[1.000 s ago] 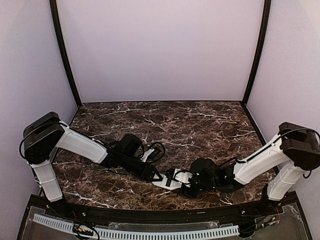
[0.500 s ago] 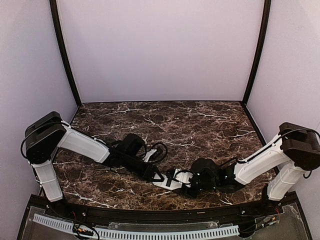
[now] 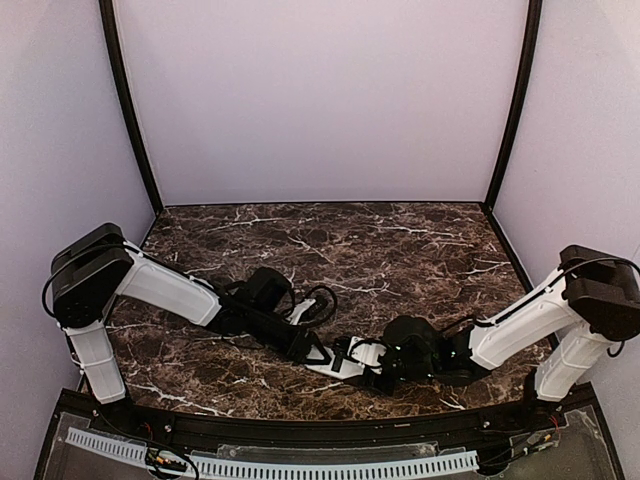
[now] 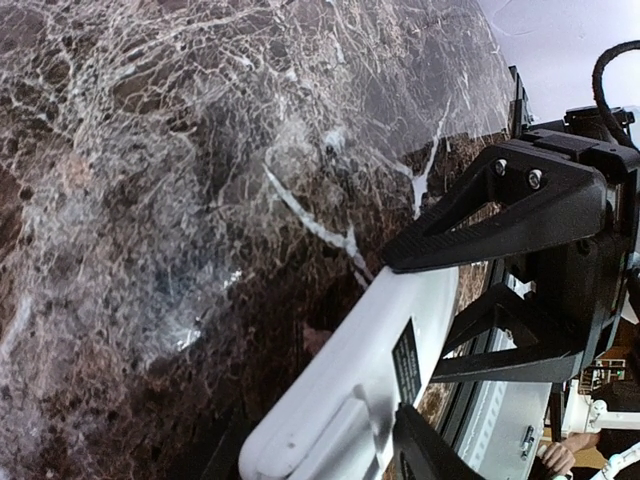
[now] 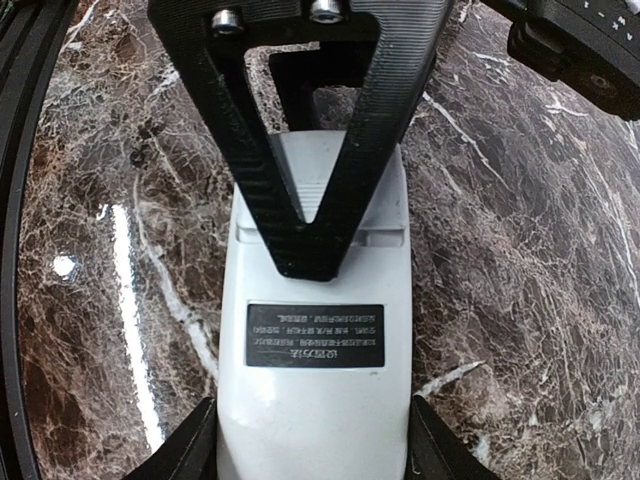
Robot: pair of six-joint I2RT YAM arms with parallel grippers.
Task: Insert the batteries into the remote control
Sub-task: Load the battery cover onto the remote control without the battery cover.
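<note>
The remote control (image 3: 338, 364) lies back up near the table's front edge, white with a black label (image 5: 315, 335). My right gripper (image 5: 313, 455) is shut on its near end, one finger on each long side. My left gripper (image 3: 322, 353) reaches in from the left with its jaws apart. One of its black fingers (image 5: 312, 215) lies over the back of the remote control (image 5: 315, 410), with its tip at the seam of the battery cover. That finger (image 4: 425, 455) touches the white back (image 4: 375, 350) in the left wrist view. The batteries are out of view.
Dark marbled tabletop (image 3: 400, 250) stretches behind both arms to the lilac back wall. A black cable loop (image 3: 318, 300) hangs by the left wrist. The table's black front rail (image 3: 300, 428) runs just below the remote.
The left arm has shifted slightly right and its finger has eased along the remote's back. The right arm and the remote have stayed in place.
</note>
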